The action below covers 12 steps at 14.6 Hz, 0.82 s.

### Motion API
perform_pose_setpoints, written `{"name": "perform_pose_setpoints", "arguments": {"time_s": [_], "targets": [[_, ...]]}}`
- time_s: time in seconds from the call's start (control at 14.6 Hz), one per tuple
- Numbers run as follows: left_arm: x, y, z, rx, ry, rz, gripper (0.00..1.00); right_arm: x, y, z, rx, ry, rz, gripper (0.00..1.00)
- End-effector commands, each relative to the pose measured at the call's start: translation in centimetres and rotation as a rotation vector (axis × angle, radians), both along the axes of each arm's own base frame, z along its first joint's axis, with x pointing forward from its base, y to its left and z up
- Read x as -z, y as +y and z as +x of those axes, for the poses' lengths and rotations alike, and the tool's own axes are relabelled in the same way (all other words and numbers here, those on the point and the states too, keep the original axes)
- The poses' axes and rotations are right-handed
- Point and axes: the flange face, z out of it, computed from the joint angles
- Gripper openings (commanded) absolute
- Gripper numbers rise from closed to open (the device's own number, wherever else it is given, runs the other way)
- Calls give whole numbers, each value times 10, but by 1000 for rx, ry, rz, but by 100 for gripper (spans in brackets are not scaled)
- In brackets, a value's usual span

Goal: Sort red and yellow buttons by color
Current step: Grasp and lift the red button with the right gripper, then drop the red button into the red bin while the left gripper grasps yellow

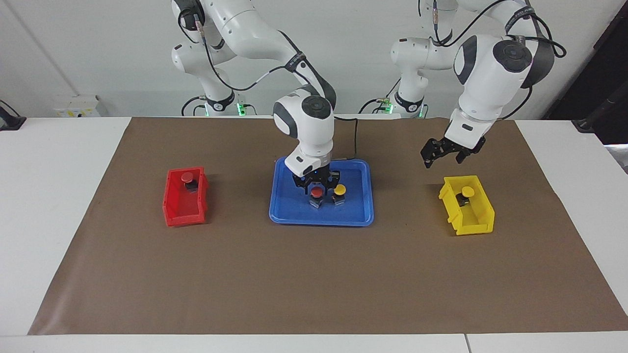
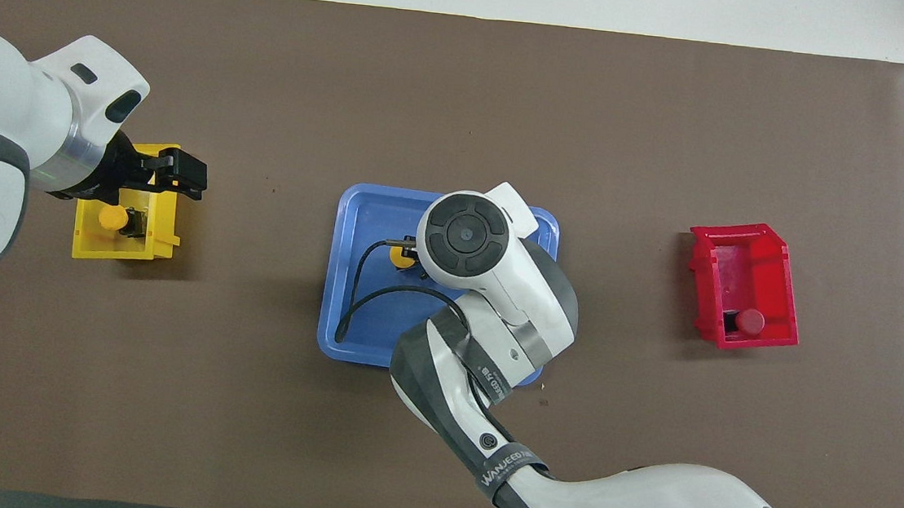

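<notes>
A red button [image 1: 318,191] and a yellow button [image 1: 339,189] stand side by side in the blue tray [image 1: 289,215]. My right gripper [image 1: 318,187] is down around the red button's cap, which has not left the tray. From overhead the right wrist hides that button, and only part of the yellow button [image 2: 400,256] shows. Another red button [image 1: 187,177] lies in the red bin [image 1: 184,211]. Another yellow button [image 1: 468,191] lies in the yellow bin [image 1: 473,223]. My left gripper [image 1: 444,157] hangs open and empty over that bin's tray-side edge.
A brown mat [image 1: 314,284] covers most of the white table. The red bin [image 2: 775,258] stands toward the right arm's end and the yellow bin [image 2: 164,225] toward the left arm's end, with the blue tray [image 2: 341,310] between them.
</notes>
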Motion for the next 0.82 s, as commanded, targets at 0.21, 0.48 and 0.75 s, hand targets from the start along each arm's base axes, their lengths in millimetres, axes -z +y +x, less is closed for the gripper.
{"name": "perform_pose_setpoints", "arguments": {"time_s": [0.21, 0.48, 0.75], "targets": [[4, -31, 0, -98, -84, -30, 100, -51, -12, 21, 24, -15, -13, 21], [62, -126, -5, -113, -77, -42, 100, -134, -112, 53, 12, -16, -28, 21], [129, -233, -36, -145, -92, -73, 99, -155, -248, 52, -54, 44, -69, 22]]}}
